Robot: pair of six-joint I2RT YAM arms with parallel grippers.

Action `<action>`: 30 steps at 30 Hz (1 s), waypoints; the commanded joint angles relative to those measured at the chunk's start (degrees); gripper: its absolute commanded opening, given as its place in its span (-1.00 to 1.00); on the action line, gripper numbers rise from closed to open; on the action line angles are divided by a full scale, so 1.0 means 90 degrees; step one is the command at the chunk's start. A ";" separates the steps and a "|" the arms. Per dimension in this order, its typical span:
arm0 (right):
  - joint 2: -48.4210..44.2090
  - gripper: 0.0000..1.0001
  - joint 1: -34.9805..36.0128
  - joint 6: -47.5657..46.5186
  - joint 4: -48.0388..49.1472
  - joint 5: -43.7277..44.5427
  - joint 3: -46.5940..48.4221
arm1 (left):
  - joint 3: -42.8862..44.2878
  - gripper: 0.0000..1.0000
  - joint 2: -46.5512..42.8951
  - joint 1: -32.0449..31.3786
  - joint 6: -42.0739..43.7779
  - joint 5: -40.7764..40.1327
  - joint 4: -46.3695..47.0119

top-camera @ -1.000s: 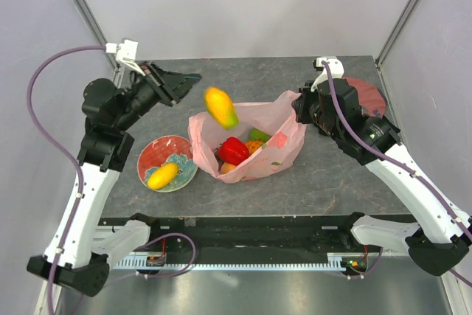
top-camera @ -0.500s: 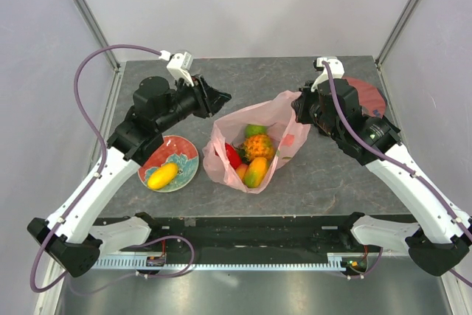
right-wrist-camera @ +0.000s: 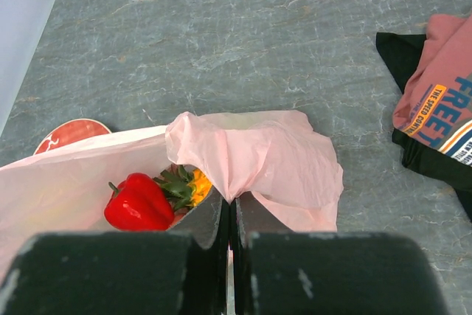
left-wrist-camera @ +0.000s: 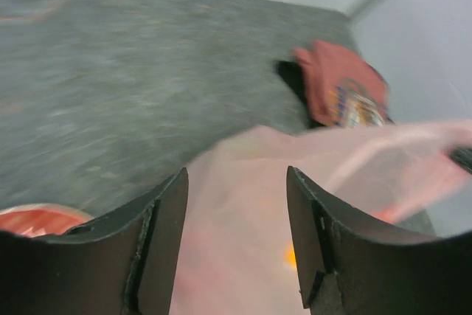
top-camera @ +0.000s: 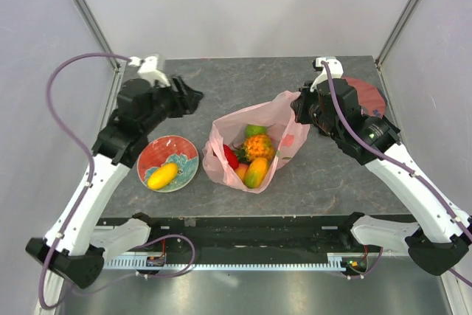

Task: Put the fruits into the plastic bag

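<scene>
Fruits: one yellow toy mango (top-camera: 162,175) lies on the round red floral plate (top-camera: 151,154) at 8 o'clock from the bag, well apart from it. The others sit inside the bag.

Left gripper (top-camera: 195,97) hangs above the grey stone-pattern table (top-camera: 243,79), 12 o'clock from the plate and 10 o'clock from the bag, nose toward the bag. Left wrist view: black fingers (left-wrist-camera: 166,241) spread apart, nothing between them, only blurred pink plastic beyond.

Thin translucent pale-pink plastic bag (top-camera: 284,112) sits mid-table, mouth open upward. Contents, top view:
- red pepper-like piece (top-camera: 231,156) at 9 o'clock, against the left wall
- small peach (top-camera: 241,172) just beside the pepper, at its 5 o'clock
- orange pineapple with green leaves (top-camera: 258,147) in the middle
- green round fruit (top-camera: 256,130) at 12 o'clock, touching the pineapple
- yellow-orange mango (top-camera: 256,172) at 6 o'clock, touching the pineapple

Right gripper (top-camera: 297,108) is at the bag's 2 o'clock corner, fingers pressed together on a pinch of the bag rim, holding that side raised. Right wrist view confirms film pinched between the closed pads, with pepper and pineapple leaves visible in the opening.

Folded dark-red printed T-shirt (top-camera: 369,95) lies at 2 o'clock from the bag, far right of the table. It is partly hidden behind the right arm and not touching the bag.
</scene>
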 commanded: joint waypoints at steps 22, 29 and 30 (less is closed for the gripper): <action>-0.0017 -1.00 -0.0009 0.0101 0.0262 -0.0211 -0.0038 | -0.1422 0.75 0.0580 0.2226 0.1014 -0.0316 -0.3333; -0.0046 -1.00 -0.0028 0.0111 0.0301 -0.0211 -0.0047 | -0.1421 0.77 0.1372 0.1991 0.0604 -0.0668 -0.3938; -0.0046 -1.00 -0.0028 0.0111 0.0292 -0.0192 -0.0057 | -0.1421 0.78 0.1411 0.1971 0.0487 -0.0756 -0.3969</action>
